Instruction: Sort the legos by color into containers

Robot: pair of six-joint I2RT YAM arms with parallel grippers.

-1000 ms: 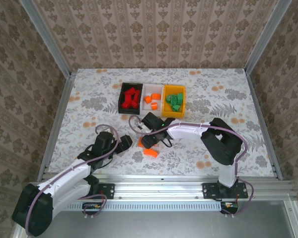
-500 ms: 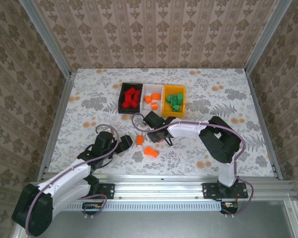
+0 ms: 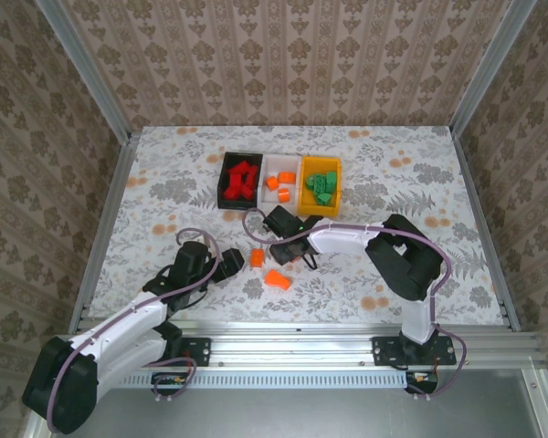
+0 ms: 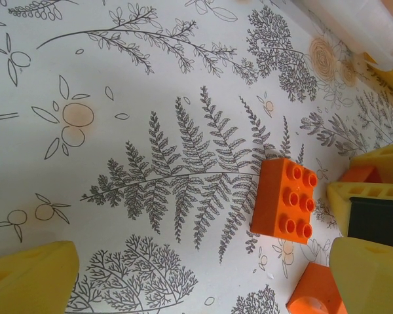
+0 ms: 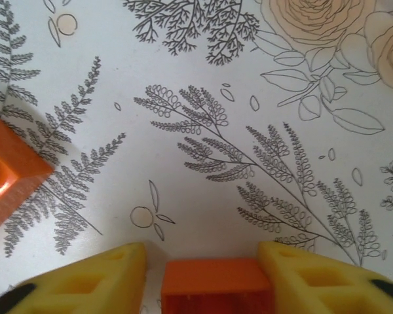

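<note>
Floral tablecloth [image 5: 262,98]; orange lego [image 5: 216,288] between right pincer's [image 5: 203,255] fingers [image 5: 308,278].

Smooth plastic brick [image 5: 216,284], matt printed table [image 5: 203,190]

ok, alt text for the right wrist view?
An orange brick sits between the two yellow fingers of the right claw at the bottom edge; whether it is gripped is unclear. A second orange brick pokes in at the left, on a white table printed with ferns and flowers.
</note>
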